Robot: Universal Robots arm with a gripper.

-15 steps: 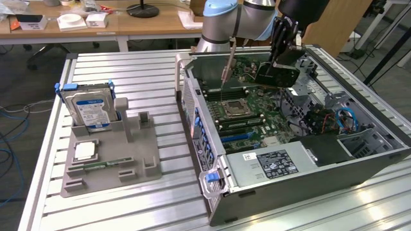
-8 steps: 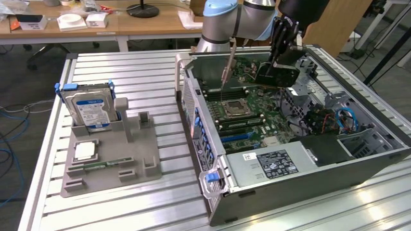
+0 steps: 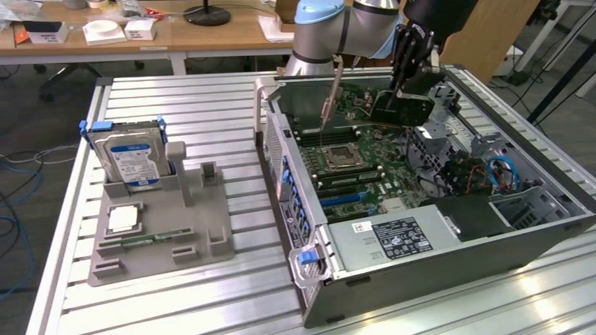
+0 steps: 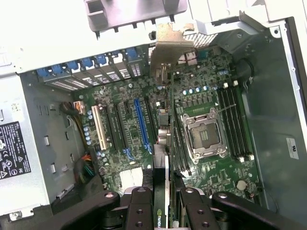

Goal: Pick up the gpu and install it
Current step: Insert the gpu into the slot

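Note:
The gpu (image 3: 398, 108) hangs edge-down over the open computer case (image 3: 308, 209), with my gripper (image 3: 408, 89) shut on it. It has a dark face, and its silver end bracket (image 3: 328, 105) points down toward the motherboard (image 3: 359, 164). In the wrist view the gpu (image 4: 163, 143) shows edge-on between my two black fingers (image 4: 140, 206), and my gripper (image 4: 165, 208) clamps it from both sides. Its bracket (image 4: 169, 48) reaches toward the case's rear slot openings. The card hovers above the board, over the long blue slot (image 4: 142, 122) and beside the CPU socket (image 4: 204, 136).
On the exterior view's left a grey fixture (image 3: 163, 223) holds a blue-labelled hard drive (image 3: 135, 157), a small chip (image 3: 123, 218) and a narrow green memory stick (image 3: 144, 239). Inside the case are the power supply (image 3: 391, 241), blue cables (image 3: 503, 171) and drive bays; blue slot clips (image 4: 81, 64) line the rear.

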